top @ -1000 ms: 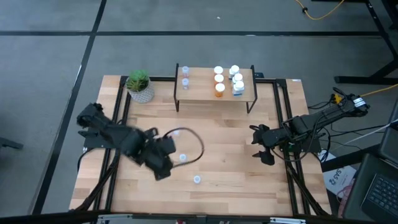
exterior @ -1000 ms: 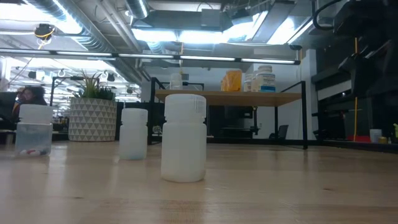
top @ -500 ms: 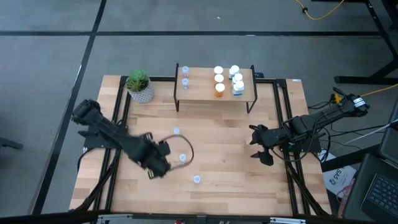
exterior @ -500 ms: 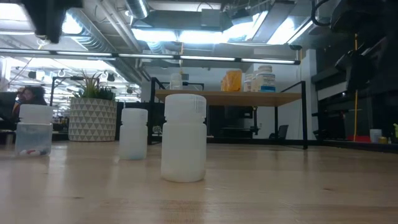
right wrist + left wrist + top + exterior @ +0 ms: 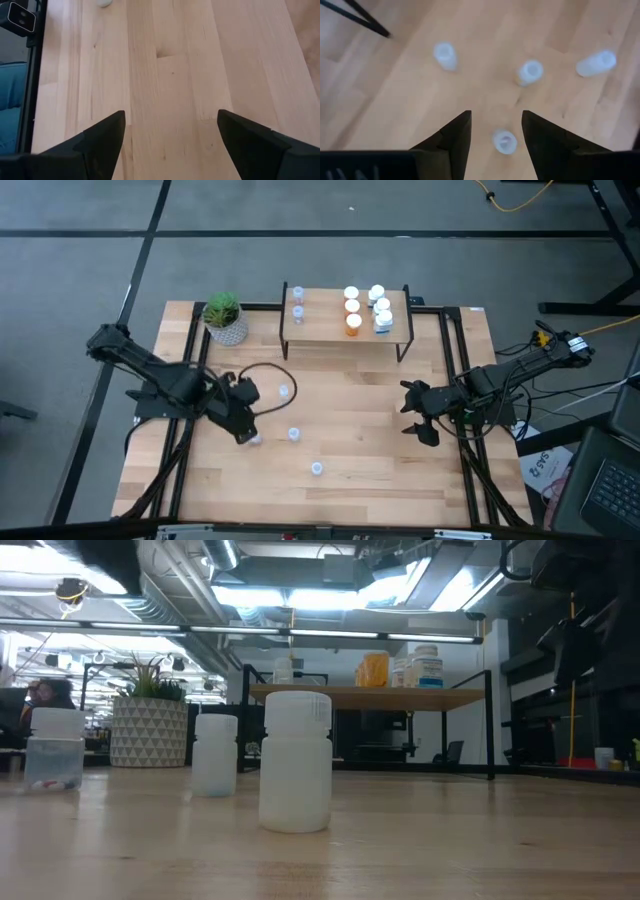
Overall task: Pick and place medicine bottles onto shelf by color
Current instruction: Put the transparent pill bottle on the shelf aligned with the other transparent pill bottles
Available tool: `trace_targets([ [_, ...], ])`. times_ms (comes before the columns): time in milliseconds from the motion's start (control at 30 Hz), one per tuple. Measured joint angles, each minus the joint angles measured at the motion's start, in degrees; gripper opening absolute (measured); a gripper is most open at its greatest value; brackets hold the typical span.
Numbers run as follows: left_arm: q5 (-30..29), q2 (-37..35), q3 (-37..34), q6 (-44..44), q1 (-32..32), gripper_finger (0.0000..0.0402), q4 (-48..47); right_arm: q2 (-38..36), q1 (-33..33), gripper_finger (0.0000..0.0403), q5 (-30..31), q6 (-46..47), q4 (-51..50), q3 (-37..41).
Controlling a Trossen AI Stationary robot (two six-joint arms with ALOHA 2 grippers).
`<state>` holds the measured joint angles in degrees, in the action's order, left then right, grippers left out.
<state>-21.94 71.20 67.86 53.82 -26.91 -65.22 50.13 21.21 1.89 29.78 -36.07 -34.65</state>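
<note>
The light-wood shelf [image 5: 345, 320] stands at the table's far middle. It carries two pale blue bottles [image 5: 297, 302], three orange ones [image 5: 352, 308] and three white ones [image 5: 381, 307]. Several pale bottles stand or lie on the tabletop: [image 5: 284, 391], [image 5: 293, 434], [image 5: 316, 469]. My left gripper [image 5: 243, 430] is open and hovers above one more pale bottle [image 5: 504, 141], which shows between its fingertips [image 5: 495, 117] without touching them. My right gripper [image 5: 418, 418] is open over bare wood at the table's right [image 5: 170, 120].
A green plant in a white pot [image 5: 224, 317] stands left of the shelf. A black cable loop [image 5: 262, 370] hangs from my left arm above the loose bottles. The black metal frame rails [image 5: 455, 380] run along both sides of the table. The low view shows three pale bottles up close [image 5: 296, 762].
My left gripper has gone toward the table's far edge, away from the bottle in the table's middle. Its arm has swung back to the left. The bottles have stayed where they were.
</note>
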Motion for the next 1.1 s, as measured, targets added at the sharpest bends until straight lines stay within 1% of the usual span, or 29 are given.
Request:
trace_targets([
  [100, 0.30, 0.21, -3.75, 1.97, -1.58, 0.0167, 2.82, 0.00, 0.00, 0.0317, 0.00, 0.00, 0.00, 0.00],
  [200, 0.77, 2.04, -4.99, 3.03, -1.97, 0.0166, 5.76, 0.00, 0.00, 0.0317, 0.00, 0.03, 0.02, 0.00],
  [233, 0.76, 2.65, -5.15, 3.33, -1.93, 0.0166, 5.45, 0.00, 0.00, 0.0317, 0.00, 0.11, 0.00, 0.00],
  [333, 0.57, 4.21, -5.12, 6.05, -1.23, 0.0169, 5.34, 0.00, -0.02, 0.0317, 0.02, 0.22, 0.09, 0.00],
  [433, 2.73, 5.43, -5.13, 6.87, -0.86, 0.0180, 5.08, 0.00, -0.02, 0.0317, 0.02, 0.22, 0.37, 0.00],
  [533, 2.58, 6.38, -5.14, 5.51, -0.77, 0.0194, 4.61, 0.00, -0.02, 0.0317, 0.02, 0.26, 0.37, 0.00],
  [700, 2.49, 7.45, -5.13, 4.53, -0.75, 0.0214, 6.79, 0.00, -0.02, 0.0317, 0.02, 0.21, 0.42, 0.00],
  [1100, 1.52, 7.96, -5.10, 6.07, -1.01, 0.0213, 9.09, 0.00, -0.02, 0.0317, 0.02, 0.15, 0.46, 0.00],
])
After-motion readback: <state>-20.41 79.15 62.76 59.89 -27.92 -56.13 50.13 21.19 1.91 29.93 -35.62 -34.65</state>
